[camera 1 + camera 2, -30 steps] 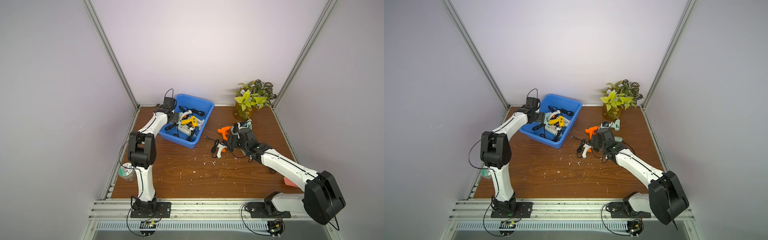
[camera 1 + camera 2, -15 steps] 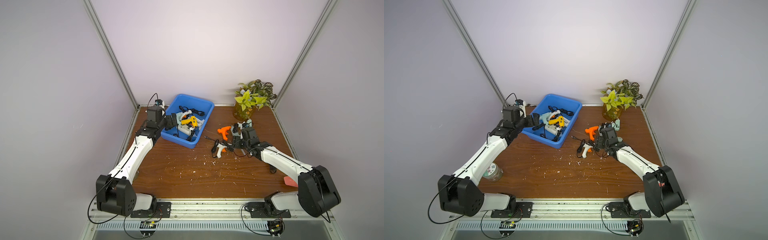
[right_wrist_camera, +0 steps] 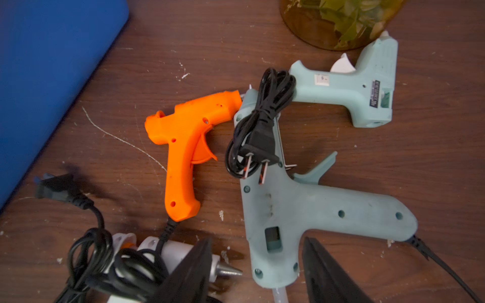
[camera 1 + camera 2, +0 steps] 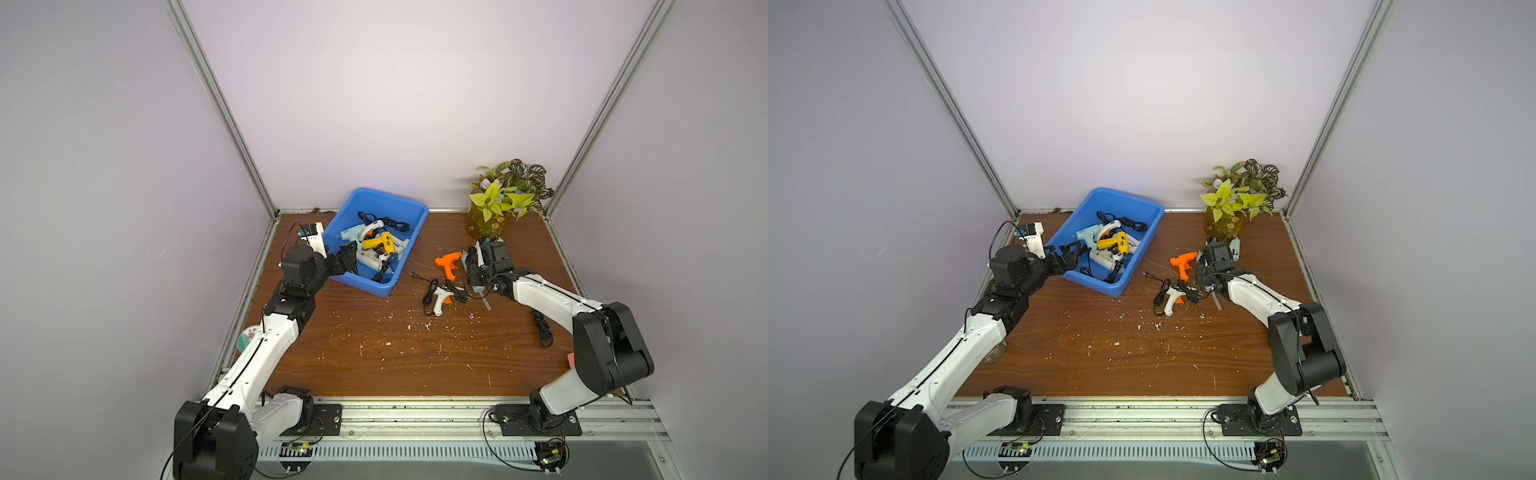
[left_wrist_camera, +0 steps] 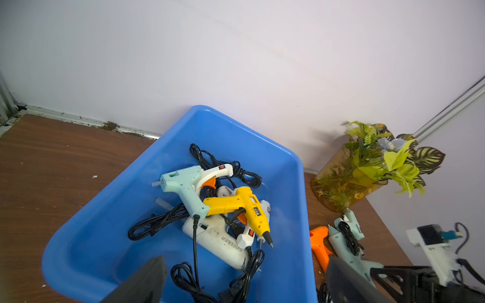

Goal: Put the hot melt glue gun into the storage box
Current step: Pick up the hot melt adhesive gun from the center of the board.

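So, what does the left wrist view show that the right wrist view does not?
Only the left wrist view shows the inside of the storage box, where a yellow glue gun lies on others. Only the right wrist view shows the white glue gun lying on the table. Both show the orange glue gun, the large pale green glue gun and the box's blue wall.

We read one word, roughly "GREENER", in grey capitals on the white glue gun (image 5: 210,236) inside the storage box (image 5: 105,210). The black label (image 3: 375,93) on the pale blue glue gun (image 3: 349,89) near the table's far edge is too small for us to read.
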Robot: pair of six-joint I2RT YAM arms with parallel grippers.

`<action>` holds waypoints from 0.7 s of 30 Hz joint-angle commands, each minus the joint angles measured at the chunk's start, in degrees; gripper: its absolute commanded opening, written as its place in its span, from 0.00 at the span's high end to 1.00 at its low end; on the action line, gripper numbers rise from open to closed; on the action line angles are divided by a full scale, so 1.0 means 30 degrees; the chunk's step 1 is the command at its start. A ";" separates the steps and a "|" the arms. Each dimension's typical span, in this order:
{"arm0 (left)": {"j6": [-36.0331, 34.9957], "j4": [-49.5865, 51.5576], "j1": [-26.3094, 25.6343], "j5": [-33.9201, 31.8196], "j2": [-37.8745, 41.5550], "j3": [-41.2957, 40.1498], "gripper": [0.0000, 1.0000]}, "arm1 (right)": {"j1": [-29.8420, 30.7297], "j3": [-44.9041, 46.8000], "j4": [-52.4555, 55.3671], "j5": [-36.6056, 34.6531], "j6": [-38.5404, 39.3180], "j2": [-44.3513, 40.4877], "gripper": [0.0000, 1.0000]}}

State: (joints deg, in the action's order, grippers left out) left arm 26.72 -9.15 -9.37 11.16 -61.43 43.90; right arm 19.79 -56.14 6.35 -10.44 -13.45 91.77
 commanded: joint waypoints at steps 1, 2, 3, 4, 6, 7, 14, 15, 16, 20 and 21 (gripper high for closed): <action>0.0296 -0.0950 0.0127 0.0224 0.0318 -0.0216 0.01 | -0.0011 -0.1210 0.0507 -0.0817 0.0702 0.0656 0.40; 0.0267 -0.0907 0.0123 0.0178 0.0353 -0.0215 0.01 | -0.0020 -0.1508 0.1048 -0.1015 0.0536 0.0880 0.41; 0.0222 -0.0885 0.0119 0.0123 0.0362 -0.0196 0.01 | -0.0034 -0.1639 0.1318 -0.1205 0.0328 0.1038 0.41; 0.0232 -0.0873 0.0129 0.0093 0.0349 -0.0210 0.01 | -0.0021 -0.1650 0.1477 -0.1358 0.0136 0.1179 0.41; 0.0259 -0.0983 0.0105 0.0139 0.0300 -0.0248 0.01 | -0.0032 -0.1492 0.1597 -0.1392 -0.0221 0.1271 0.41; 0.0263 -0.0995 0.0105 0.0213 0.0248 -0.0220 0.01 | -0.0032 -0.1404 0.1682 -0.1330 -0.0447 0.1341 0.41; 0.0353 -0.1054 0.0118 0.0413 -0.0031 -0.0109 0.01 | -0.0053 -0.1111 0.1414 -0.0918 -0.0758 0.1999 0.38; 0.0351 -0.1024 0.0108 0.0376 -0.0031 -0.0116 0.01 | -0.0028 -0.1222 0.1529 -0.0877 -0.0848 0.2119 0.38; 0.0350 -0.1031 0.0120 0.0409 -0.0003 -0.0131 0.01 | -0.0024 -0.1215 0.1559 -0.0783 -0.0956 0.2170 0.39; 0.0312 -0.0980 0.0115 0.0148 0.0145 -0.0276 0.01 | -0.0025 -0.0711 0.1553 -0.0740 -0.1931 0.1967 0.40; 0.0299 -0.0989 0.0106 0.0134 0.0173 -0.0253 0.01 | -0.0026 -0.0515 0.1549 -0.0762 -0.2244 0.1843 0.40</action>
State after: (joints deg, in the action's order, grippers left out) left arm 27.46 -10.57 -9.37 11.55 -61.41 43.53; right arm 19.79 -58.74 10.55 -12.97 -16.75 98.59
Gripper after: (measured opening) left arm 0.991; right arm 0.603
